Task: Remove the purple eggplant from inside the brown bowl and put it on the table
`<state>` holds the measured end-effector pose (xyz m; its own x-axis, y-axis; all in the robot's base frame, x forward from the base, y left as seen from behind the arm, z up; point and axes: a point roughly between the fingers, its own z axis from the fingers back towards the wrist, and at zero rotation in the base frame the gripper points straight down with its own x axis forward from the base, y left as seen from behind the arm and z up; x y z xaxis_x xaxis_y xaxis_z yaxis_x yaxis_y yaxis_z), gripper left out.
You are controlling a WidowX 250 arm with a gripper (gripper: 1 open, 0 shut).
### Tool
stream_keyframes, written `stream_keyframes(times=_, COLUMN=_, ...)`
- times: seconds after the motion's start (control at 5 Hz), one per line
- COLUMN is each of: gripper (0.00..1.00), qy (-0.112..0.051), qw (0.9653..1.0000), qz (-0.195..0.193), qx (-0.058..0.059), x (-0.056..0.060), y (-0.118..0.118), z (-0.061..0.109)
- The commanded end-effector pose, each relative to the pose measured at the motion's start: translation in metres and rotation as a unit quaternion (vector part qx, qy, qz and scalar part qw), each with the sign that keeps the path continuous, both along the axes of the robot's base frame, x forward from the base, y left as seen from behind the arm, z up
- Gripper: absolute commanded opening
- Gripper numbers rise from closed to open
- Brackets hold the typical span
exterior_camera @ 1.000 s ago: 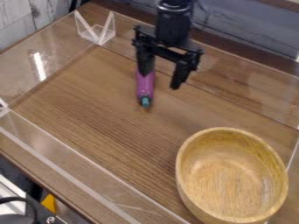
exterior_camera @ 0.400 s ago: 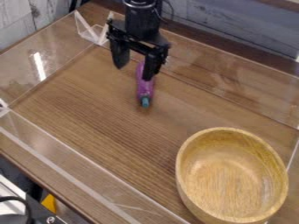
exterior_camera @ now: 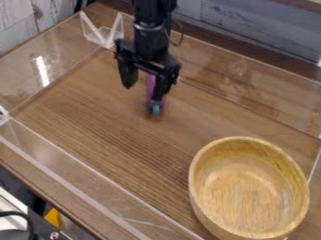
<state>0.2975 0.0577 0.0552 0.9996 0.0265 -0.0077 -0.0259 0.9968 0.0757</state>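
Note:
The purple eggplant (exterior_camera: pixel 154 97) lies on the table (exterior_camera: pixel 100 141), its teal stem end pointing toward the camera. My gripper (exterior_camera: pixel 146 82) points down over the eggplant's far end, open, with one dark finger on each side of it. Whether a finger touches the eggplant I cannot tell. The brown bowl (exterior_camera: pixel 197 184) stands at the front right with nothing inside it, well away from the gripper.
Low clear acrylic walls (exterior_camera: pixel 75 183) border the tabletop on the left, front and back. A small clear angled stand (exterior_camera: pixel 100 30) sits at the back left, just behind the gripper. A pale grey, streaky wall runs behind the table.
The gripper has shifted left and come down, from beside the eggplant to over its far end. It stayed open. Eggplant and bowl have not moved.

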Motion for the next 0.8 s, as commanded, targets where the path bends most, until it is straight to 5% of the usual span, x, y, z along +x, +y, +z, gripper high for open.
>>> stream_keyframes(times=0.0, gripper=1.00, qy=-0.027, qw=0.9996, qz=0.008, qx=0.008, x=0.008, y=0.009, z=0.008)
stream_keyframes(times=0.6, gripper=1.00, qy=-0.039, qw=0.9991, qz=0.016, qx=0.007, x=0.015, y=0.005, z=-0.003)
